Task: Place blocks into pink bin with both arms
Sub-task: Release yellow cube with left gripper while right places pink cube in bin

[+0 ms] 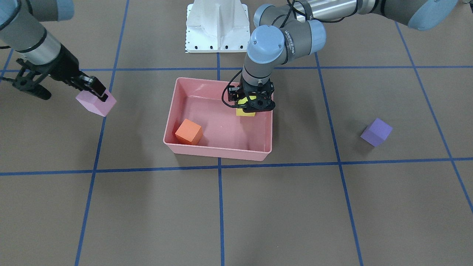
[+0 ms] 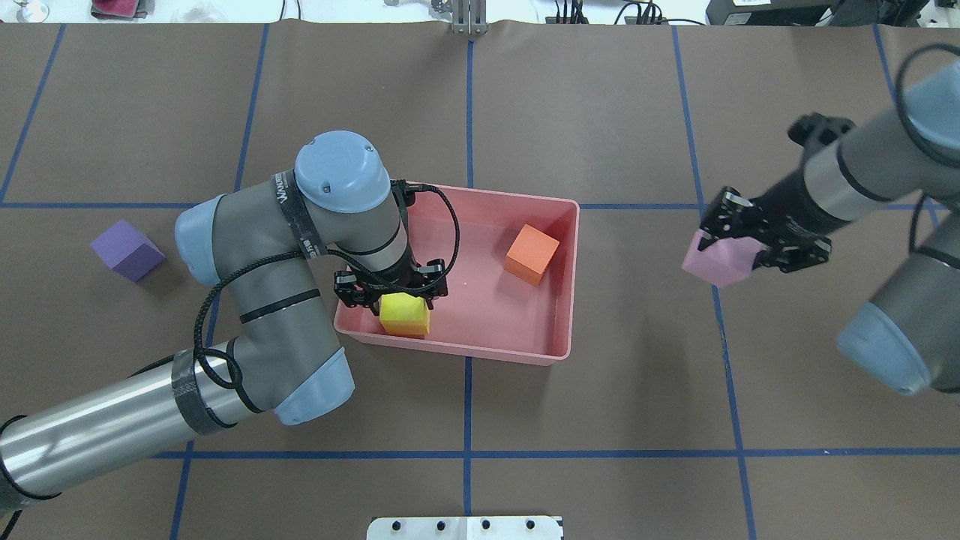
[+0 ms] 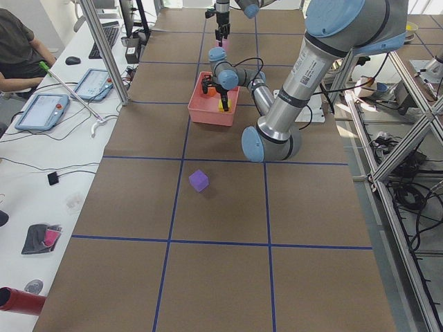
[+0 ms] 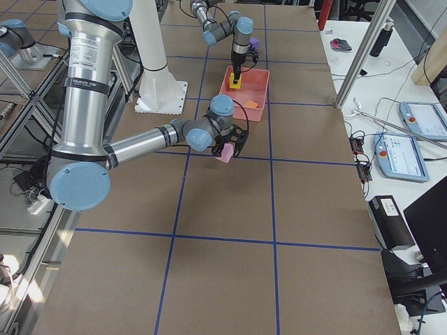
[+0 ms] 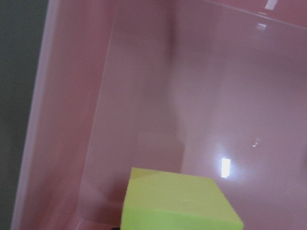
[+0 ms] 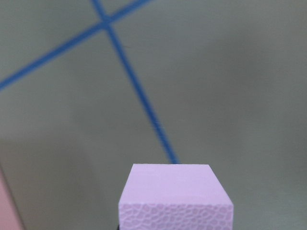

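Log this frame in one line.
left claw: opening over yellow block, inside pink bin | right claw: shut on light pink block, outside bin | orange block: in bin | purple block: on table

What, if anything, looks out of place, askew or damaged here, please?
Nothing stands out. The orange block lies in the pink bin, the left claw opens over the yellow block inside it, the right claw grips the light pink block outside it, and the purple block sits on the table. No spill or damage shows.
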Tool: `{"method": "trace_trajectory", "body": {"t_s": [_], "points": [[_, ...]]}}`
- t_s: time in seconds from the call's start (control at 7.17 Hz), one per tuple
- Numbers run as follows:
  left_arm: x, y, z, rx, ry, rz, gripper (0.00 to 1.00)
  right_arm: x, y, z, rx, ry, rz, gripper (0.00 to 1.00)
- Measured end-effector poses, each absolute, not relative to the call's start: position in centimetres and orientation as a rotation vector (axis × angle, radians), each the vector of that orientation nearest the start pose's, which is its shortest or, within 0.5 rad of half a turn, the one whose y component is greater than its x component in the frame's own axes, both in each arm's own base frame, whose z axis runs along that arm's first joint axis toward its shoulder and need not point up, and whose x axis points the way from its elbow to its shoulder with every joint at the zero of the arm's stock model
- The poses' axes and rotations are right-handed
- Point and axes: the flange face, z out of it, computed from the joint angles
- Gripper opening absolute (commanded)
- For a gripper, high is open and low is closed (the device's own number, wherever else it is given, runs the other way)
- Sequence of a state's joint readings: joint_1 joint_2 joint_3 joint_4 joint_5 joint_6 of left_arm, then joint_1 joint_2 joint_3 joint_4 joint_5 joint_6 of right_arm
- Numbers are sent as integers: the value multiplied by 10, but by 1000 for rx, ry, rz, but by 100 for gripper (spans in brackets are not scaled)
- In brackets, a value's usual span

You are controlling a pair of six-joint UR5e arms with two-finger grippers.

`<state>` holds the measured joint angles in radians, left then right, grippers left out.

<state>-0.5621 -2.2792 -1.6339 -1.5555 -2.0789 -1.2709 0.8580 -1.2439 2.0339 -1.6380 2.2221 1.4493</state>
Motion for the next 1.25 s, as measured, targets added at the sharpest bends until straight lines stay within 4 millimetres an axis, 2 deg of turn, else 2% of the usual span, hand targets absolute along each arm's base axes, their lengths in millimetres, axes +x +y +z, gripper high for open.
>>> {"method": "trace_trajectory", "body": {"t_s": [0.14, 0.28, 0.42, 0.56, 0.7, 0.84, 0.98, 1.12, 1.25], "points": [[518, -449, 201, -110, 894, -63, 99, -327, -461, 208, -239, -895, 476, 0], [483, -458, 203, -83, 918, -63, 99, -359, -451, 167, -244, -886, 507, 0], [436, -465, 220, -44, 934, -33, 99, -397, -441, 143, -242, -880, 523, 0], [383, -478, 248, 7, 932, 23, 99, -438, -431, 135, -236, -874, 527, 0], [333, -496, 282, 61, 913, 95, 99, -475, -419, 137, -222, -871, 525, 0], [292, -517, 320, 114, 875, 175, 99, -502, -408, 143, -214, -863, 514, 0], [266, -536, 358, 145, 831, 257, 99, -521, -397, 149, -206, -851, 501, 30], [257, -551, 394, 161, 796, 343, 99, -532, -391, 156, -200, -835, 496, 99], [257, -561, 427, 182, 777, 427, 99, -538, -388, 161, -198, -824, 493, 100]]}}
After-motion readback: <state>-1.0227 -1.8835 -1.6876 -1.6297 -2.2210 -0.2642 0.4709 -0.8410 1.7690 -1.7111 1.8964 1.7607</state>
